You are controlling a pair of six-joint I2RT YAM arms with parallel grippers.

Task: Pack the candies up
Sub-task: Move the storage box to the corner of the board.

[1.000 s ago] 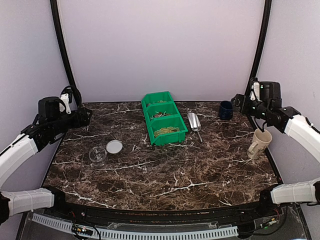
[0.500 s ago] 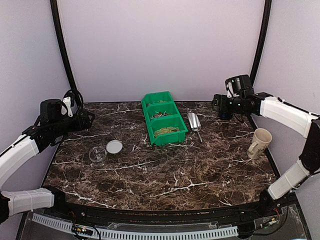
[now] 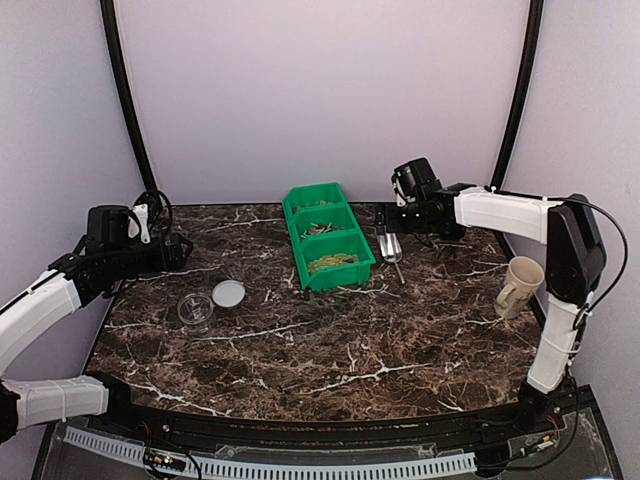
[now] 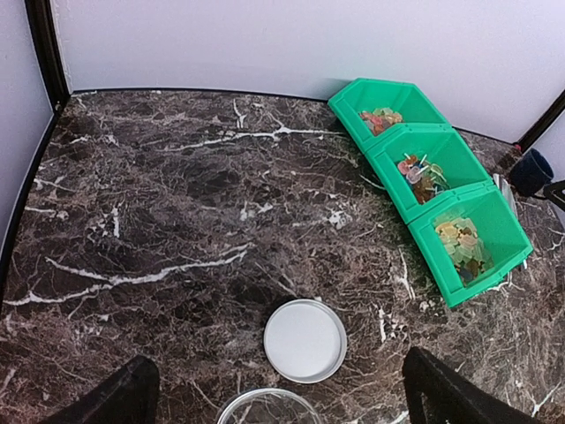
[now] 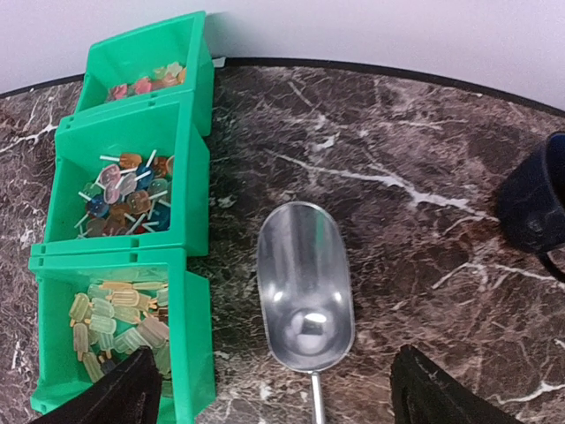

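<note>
The candies lie in a green three-compartment bin (image 3: 300,275): pale yellow pieces (image 5: 115,329) in the near compartment, lollipop-like pieces (image 5: 124,190) in the middle one, orange and red pieces (image 5: 146,84) in the far one. They also show in the left wrist view (image 4: 459,243). A small clear jar (image 3: 194,311) stands empty beside a flat whitish lid (image 3: 228,293). My left gripper (image 3: 172,247) hovers open above the lid (image 4: 305,340) and the jar rim (image 4: 238,404). My right gripper (image 3: 386,218) is open and empty above a metal scoop (image 5: 305,287).
The scoop (image 3: 388,243) lies just right of the bin. A navy mug (image 3: 452,220) stands at the back right, and also shows in the right wrist view (image 5: 534,208). A beige mug (image 3: 519,285) stands near the right edge.
My right arm swung left from the table's right edge, past the navy mug, to above the scoop. My left gripper moved slightly right and down.
</note>
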